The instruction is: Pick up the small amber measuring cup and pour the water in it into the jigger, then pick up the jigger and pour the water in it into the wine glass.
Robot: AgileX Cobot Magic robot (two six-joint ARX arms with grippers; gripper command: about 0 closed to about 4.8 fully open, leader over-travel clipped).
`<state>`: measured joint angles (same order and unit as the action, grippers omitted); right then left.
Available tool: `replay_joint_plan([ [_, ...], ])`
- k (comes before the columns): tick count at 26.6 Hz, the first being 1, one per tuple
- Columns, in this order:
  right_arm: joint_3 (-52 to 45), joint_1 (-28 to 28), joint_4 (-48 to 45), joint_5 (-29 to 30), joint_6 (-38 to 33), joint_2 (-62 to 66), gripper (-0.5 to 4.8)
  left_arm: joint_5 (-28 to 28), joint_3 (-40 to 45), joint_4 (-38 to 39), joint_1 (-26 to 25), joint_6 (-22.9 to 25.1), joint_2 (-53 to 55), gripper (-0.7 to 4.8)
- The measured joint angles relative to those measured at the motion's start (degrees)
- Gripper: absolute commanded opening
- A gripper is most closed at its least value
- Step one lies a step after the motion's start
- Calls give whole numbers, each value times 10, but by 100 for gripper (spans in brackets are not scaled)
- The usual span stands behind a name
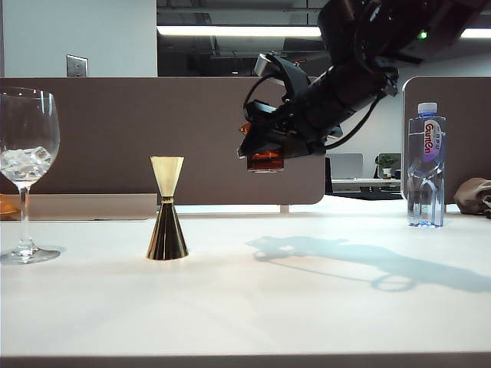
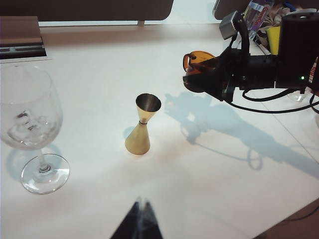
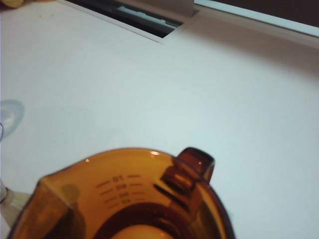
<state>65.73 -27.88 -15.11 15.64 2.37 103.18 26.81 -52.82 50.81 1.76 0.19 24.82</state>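
The small amber measuring cup (image 1: 265, 160) hangs in the air, high above the table and to the right of the jigger, with my right gripper (image 1: 263, 144) shut on it. From the right wrist view its amber rim and scale marks (image 3: 122, 185) fill the lower part; I cannot make out the water inside. The gold jigger (image 1: 166, 211) stands upright on the white table, its open top cone (image 2: 148, 102) empty as far as I see. At the far left stands the wine glass (image 1: 25, 153), holding ice-like lumps. My left gripper (image 2: 142, 204) hovers shut above the table's near side.
A plastic water bottle (image 1: 426, 165) stands at the back right, with a crumpled cloth (image 1: 474, 195) beside it. Brown partition boards (image 1: 115, 138) run along the far edge. An open cable hatch is at the back left behind the wine glass.
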Motion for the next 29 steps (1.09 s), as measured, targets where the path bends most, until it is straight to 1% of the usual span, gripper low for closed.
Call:
replay_joint_plan([
  [2,13,-9,27,-7,19,-1,0,0,0,0,0,0,0,-2],
  [7,12,-32,43,-24,32,-2,1,0,0,0,0,0,0,-2],
  [22,12,-78,57,-52,51,-8,1,0,0,0,0,0,0,-2],
  [29,13,-103,62,-84,66,-8,1,0,0,0,0,0,0,-2],
])
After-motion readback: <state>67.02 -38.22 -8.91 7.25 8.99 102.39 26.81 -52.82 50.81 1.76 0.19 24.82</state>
